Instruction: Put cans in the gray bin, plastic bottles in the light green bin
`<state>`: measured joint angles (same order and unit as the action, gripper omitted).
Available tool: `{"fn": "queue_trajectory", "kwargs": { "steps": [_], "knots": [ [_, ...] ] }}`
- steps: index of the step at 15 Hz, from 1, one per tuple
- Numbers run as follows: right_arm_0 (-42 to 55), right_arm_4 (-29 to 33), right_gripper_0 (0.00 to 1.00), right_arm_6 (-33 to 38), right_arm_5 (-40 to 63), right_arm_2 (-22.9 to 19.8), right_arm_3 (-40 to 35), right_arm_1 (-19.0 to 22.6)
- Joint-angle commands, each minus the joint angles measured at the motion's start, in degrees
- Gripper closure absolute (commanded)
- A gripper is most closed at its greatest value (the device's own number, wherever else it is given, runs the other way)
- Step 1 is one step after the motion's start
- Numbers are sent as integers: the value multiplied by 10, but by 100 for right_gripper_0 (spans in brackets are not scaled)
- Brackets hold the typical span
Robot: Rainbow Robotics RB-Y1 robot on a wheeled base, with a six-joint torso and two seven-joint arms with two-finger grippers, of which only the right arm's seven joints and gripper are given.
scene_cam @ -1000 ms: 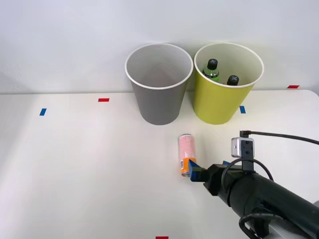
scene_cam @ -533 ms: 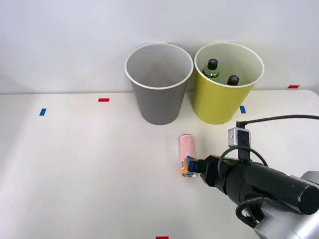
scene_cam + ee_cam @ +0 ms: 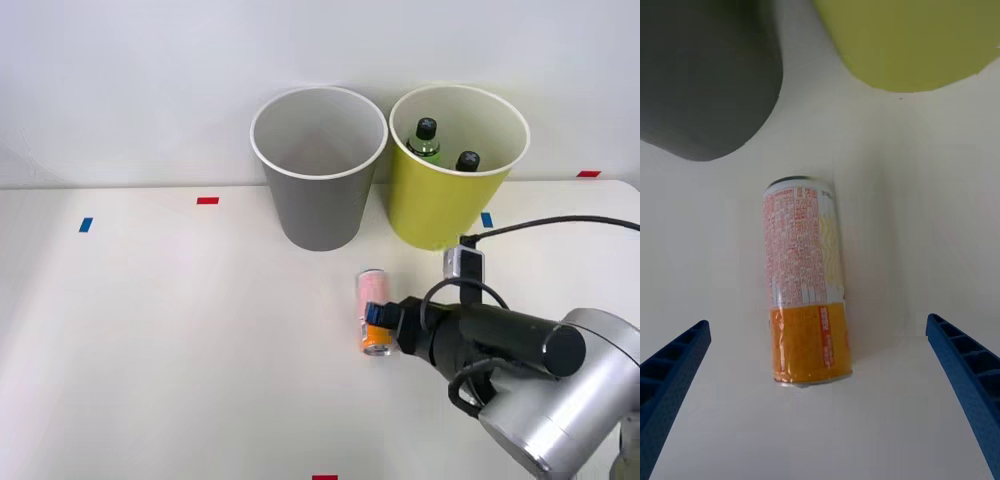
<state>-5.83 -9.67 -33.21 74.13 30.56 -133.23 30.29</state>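
Note:
The can (image 3: pixel 372 298) lies on its side on the white table, pale pink with an orange band at its near end; the wrist view shows the can (image 3: pixel 805 277) lengthwise. My right gripper (image 3: pixel 384 322) is open low over the orange end, and its blue fingers (image 3: pixel 674 367) stand wide on either side of the can without touching it. The gray bin (image 3: pixel 318 195) stands behind the can. Beside it, the light green bin (image 3: pixel 440 205) holds two plastic bottles with black caps (image 3: pixel 426 138) (image 3: pixel 467 160). Both bins' lower walls show past the can: gray bin (image 3: pixel 707 75), light green bin (image 3: pixel 917 37).
Red tape marks (image 3: pixel 208 200) and blue tape marks (image 3: pixel 86 224) dot the table. A black cable (image 3: pixel 560 222) loops from my wrist toward the right. The wall runs right behind the bins. Open table lies left of the can.
My right arm has swung farther onto the table, and the gripper has slid from the can's near end up along its orange band. The can has not moved.

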Motion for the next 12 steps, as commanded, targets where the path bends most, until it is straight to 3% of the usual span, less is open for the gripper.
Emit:
{"fn": "queue_trajectory", "kwargs": {
  "steps": [1, 6, 9, 12],
  "knots": [
    [-37, 1, 0, -46, -1, 11, 39, -3],
    [-70, -14, 0, -54, -1, 14, 111, -40],
    [-93, -45, 0, -47, 17, 14, 124, -51],
    [-109, -37, 0, -38, 60, 13, 124, -74]
  ]
}}
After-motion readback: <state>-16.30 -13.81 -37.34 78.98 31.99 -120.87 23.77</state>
